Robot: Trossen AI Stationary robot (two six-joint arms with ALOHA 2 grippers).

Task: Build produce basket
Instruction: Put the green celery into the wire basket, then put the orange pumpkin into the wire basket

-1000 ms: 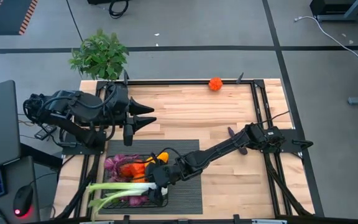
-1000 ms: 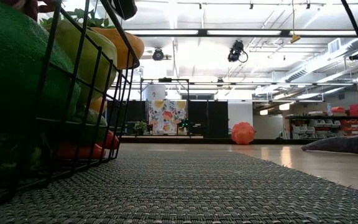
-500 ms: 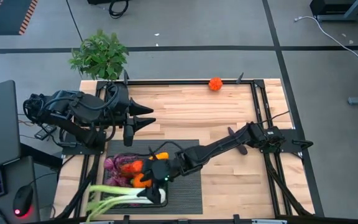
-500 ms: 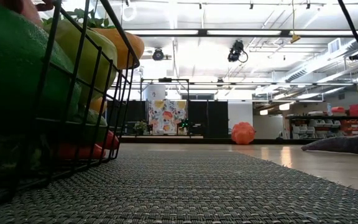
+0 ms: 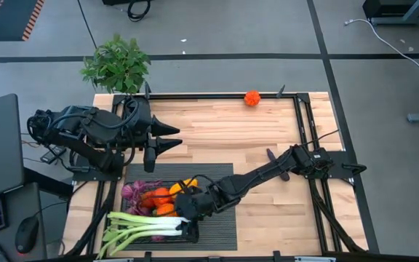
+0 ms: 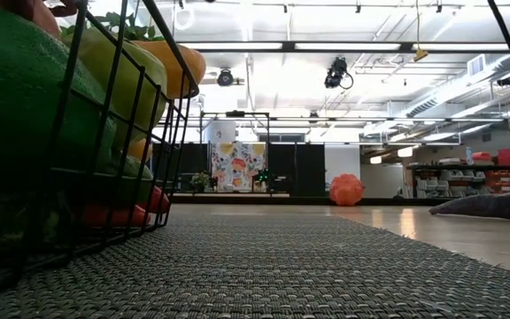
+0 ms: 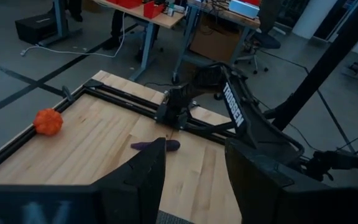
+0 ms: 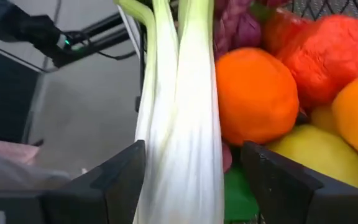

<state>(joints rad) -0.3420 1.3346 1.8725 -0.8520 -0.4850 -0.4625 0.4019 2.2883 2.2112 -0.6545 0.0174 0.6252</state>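
Leek (image 8: 179,118): lies between my right jaws (image 8: 194,180), long axis straight ahead, across the basket (image 5: 189,234).
Right jaws: open, straddling it.
Left jaws (image 5: 177,136): apart, idle.

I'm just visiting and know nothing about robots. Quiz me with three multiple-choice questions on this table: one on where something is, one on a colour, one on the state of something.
1. Where does the leek lie?
A. across the wire basket, leafy end sticking out past its edge
B. beside the potted plant
C. at the far rail

2. What colour is the bumpy ball alone at the table's far edge?
A. blue
B. orange-red
C. white

3. How is the right gripper placed?
A. parked off the table
B. over the basket, fingers either side of the leek's white stalk
C. gripping the ball

Answers:
1 A: the high view shows the leek crossing the basket.
2 B: it is orange-red in the high, low and left wrist views.
3 B: the right wrist view shows the stalk between the fingers.
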